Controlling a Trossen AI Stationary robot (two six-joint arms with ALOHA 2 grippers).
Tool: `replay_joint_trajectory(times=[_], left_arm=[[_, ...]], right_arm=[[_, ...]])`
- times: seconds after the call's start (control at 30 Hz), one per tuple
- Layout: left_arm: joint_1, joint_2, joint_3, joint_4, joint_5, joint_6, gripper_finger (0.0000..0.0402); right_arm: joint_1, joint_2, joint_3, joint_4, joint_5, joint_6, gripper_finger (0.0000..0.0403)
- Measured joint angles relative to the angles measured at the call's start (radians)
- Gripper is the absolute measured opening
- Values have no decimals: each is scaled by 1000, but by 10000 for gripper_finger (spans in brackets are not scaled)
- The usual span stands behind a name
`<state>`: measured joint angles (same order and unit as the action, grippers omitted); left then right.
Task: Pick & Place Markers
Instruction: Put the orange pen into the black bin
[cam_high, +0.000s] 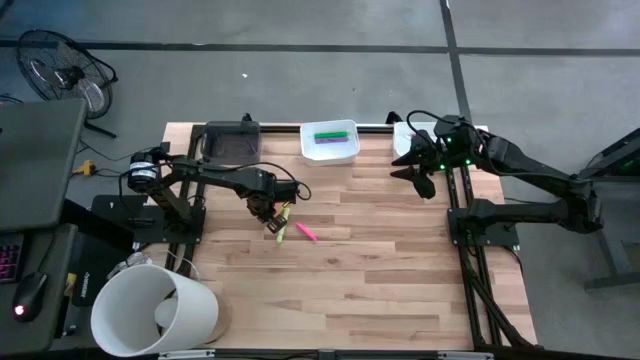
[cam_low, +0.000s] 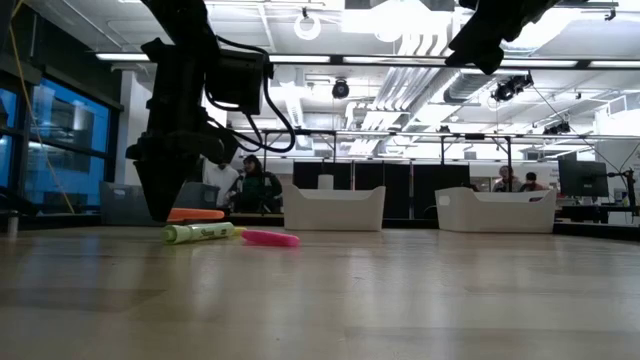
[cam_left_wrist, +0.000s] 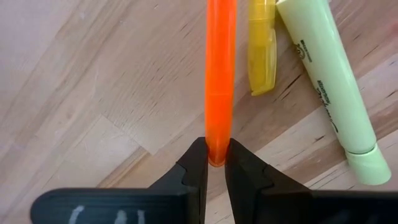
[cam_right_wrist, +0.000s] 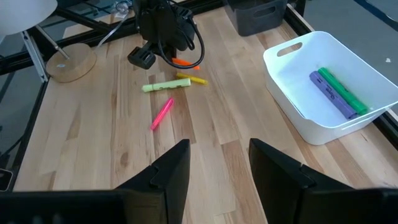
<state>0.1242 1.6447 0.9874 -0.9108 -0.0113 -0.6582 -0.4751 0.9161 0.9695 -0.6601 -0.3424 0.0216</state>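
My left gripper (cam_left_wrist: 216, 163) is shut on an orange marker (cam_left_wrist: 220, 74) over the table's left middle (cam_high: 268, 210). Beside it on the wood lie a yellow marker (cam_left_wrist: 261, 50), a yellow-green marker (cam_left_wrist: 329, 87) and, farther right, a pink marker (cam_high: 306, 232). At the far edge a white tray (cam_high: 330, 152) holds a green marker (cam_right_wrist: 342, 90) and a purple marker (cam_right_wrist: 333, 93). My right gripper (cam_right_wrist: 217, 168) hangs open, high over the far right (cam_high: 425, 180), with nothing between its fingers. My left gripper pinches one end of the orange marker (cam_left_wrist: 216, 152) between its two fingertips (cam_left_wrist: 196, 163). The fingers come from above, pointing down. The marker sticks out level from the fingers; in the low view it (cam_low: 195, 213) sits slightly higher than the markers lying on the wood.
A second white tray (cam_low: 497, 210) stands at the far right, partly under my right arm. A dark bin (cam_high: 230, 142) sits at the far left. A large white round shade (cam_high: 155, 310) on a wooden base (cam_right_wrist: 71, 62) stands at the near left corner.
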Motion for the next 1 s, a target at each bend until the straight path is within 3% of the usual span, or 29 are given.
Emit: replay_joint_trajectory(times=[0.37, 0.6, 1.0], left_arm=[[0, -54, 4, 1, -25, -21, 37], [0, -92, 96, -14, -77, 25, 37], [0, -92, 403, 25, -210, 237, 37]], right_arm=[[26, 27, -56, 109, -7, 31, 154], [103, 73, -196, 482, -8, 102, 154], [180, 203, -367, 1064, -3, 233, 154]])
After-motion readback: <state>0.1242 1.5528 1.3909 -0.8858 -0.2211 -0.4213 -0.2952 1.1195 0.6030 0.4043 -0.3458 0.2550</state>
